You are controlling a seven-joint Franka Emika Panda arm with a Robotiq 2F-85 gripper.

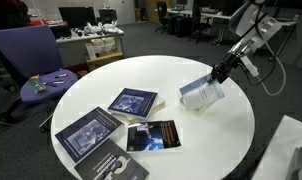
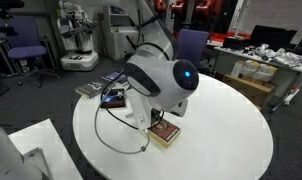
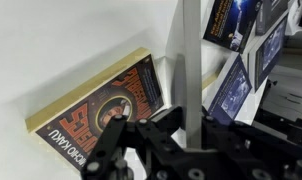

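Pale book point(image 1: 201, 95) hangs pinched edge-on between the closed fingers point(image 1: 219, 75), projecting past their tips over the table point(image 1: 231, 140). Held by one margin only, it could swivel or slip free and drop onto the orange-covered book point(image 3: 101, 100) just beneath the fingers; blue books point(image 1: 132, 102) lie farther off.

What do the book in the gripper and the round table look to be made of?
Held book: likely paper with a smooth, pale card cover. It shows as a thin, stiff slab in the wrist view.
Table: smooth white top, probably laminate or painted board, with a faint sheen and no grain.
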